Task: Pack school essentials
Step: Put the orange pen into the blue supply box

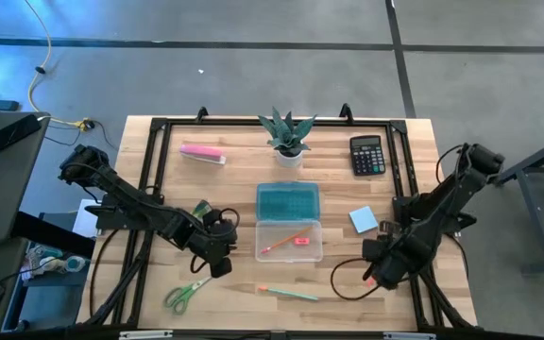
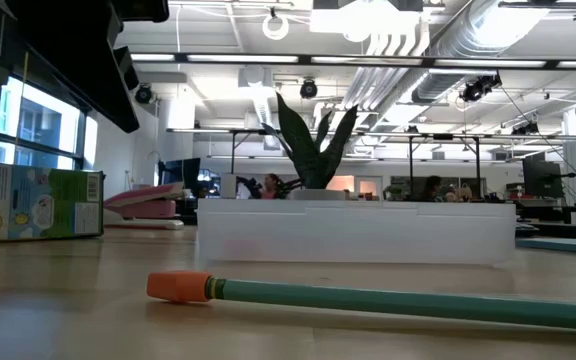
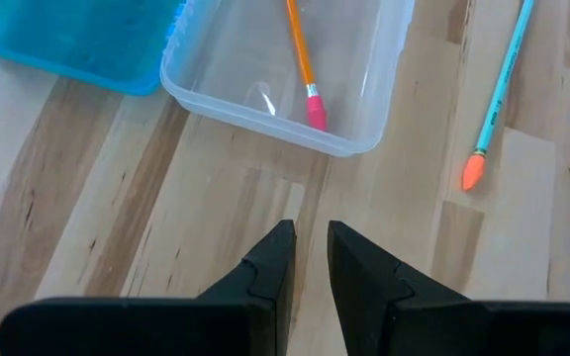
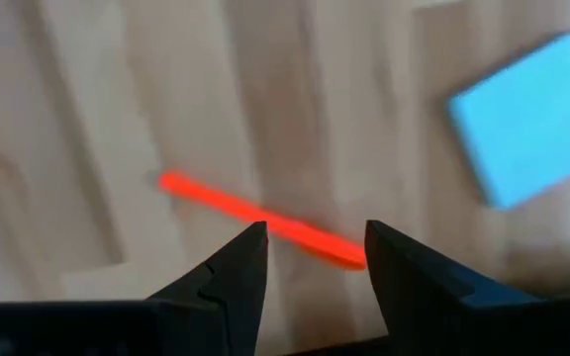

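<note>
The clear box (image 1: 289, 237) sits mid-table, open, with an orange pencil (image 1: 274, 245) and small eraser (image 1: 301, 241) inside. The left gripper (image 1: 219, 257) waits beside it, empty, fingers nearly together. The right gripper (image 4: 308, 259) hovers parted over the red pen (image 4: 255, 215), near the blue sticky pad (image 1: 364, 219). The thin pen could roll or slip from an off-centre pinch.

On the wooden table (image 1: 234, 184) we see a potted plant (image 1: 288, 135) at the far edge, a black calculator (image 1: 366, 155) to its right and a flat pink bar (image 1: 202, 153) to its left. A green carton (image 2: 36, 203) stands at the left.
</note>
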You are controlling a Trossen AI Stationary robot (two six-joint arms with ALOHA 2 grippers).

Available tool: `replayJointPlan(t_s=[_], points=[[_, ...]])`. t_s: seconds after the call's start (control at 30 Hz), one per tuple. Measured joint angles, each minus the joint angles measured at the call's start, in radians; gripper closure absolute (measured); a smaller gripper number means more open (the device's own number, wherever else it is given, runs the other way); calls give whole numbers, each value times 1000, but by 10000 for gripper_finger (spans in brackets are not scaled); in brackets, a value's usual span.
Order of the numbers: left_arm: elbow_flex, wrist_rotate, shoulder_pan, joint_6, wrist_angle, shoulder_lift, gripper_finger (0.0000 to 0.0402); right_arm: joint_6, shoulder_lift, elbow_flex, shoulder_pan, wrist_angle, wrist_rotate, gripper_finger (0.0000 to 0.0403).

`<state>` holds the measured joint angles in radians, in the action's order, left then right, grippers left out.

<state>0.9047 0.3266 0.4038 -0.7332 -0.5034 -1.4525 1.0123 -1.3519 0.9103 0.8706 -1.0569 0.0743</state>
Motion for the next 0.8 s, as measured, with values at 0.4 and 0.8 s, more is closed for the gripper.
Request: replayJointPlan(t_s=[0.4,0.8], points=[[0,2,0,-97,1,0,348,-53,4,-178,153,219,-24,242],[0,2,0,-102,1,0,348,-190,3,-189,170,273,67,242]])
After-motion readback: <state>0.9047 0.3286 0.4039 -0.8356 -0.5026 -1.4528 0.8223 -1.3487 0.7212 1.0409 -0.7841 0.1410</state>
